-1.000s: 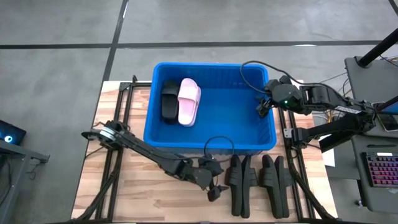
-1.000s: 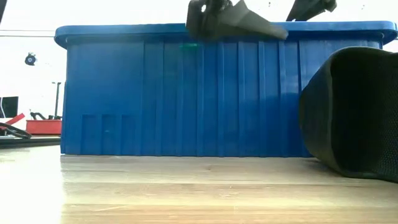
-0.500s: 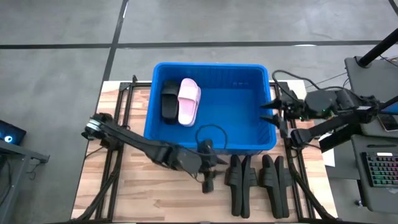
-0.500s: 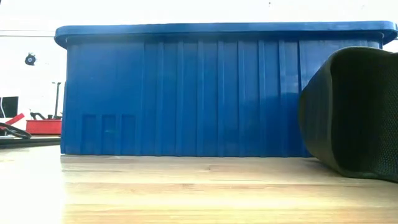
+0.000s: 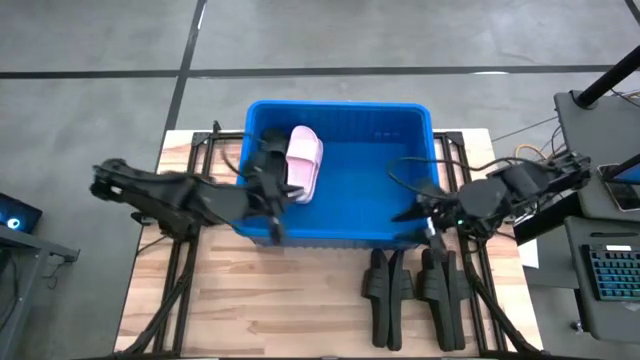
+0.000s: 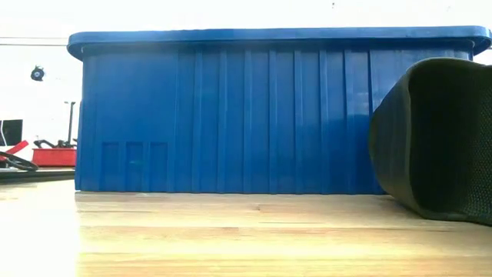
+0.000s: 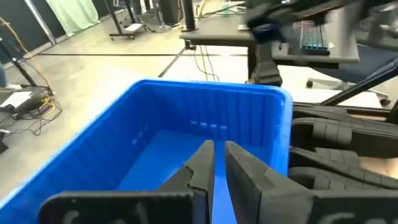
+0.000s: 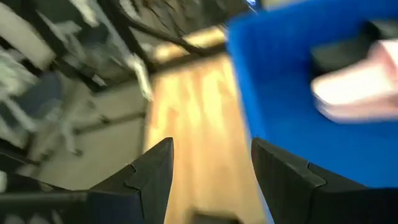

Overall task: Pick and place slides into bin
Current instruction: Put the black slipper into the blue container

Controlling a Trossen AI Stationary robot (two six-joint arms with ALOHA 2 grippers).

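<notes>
The blue bin (image 5: 340,215) stands at the table's middle. One black slide (image 5: 272,160) and one pale pink slide (image 5: 303,162) lie flat on its floor at the far left. Several black slides (image 5: 412,290) lie side by side on the table before the bin's near right corner; one of them (image 6: 438,138) fills the right of the low view. My left gripper (image 7: 218,163) hangs shut and empty over the bin's near left corner (image 5: 272,225). My right gripper (image 8: 211,168) stands open and empty above the bin's near right corner (image 5: 410,215).
Bare wooden table (image 5: 260,300) lies in front of the bin at the left. The bin's tall near wall (image 6: 231,115) blocks the low view. Desks with a keyboard (image 5: 610,275) stand beyond the table's right edge.
My left gripper has risen from the table beside the black slides and swung left and toward the far edge, ending above the bin's near left corner with nothing in it. My right gripper has swung from the bin's far right rim toward the near edge. The slides have kept still.
</notes>
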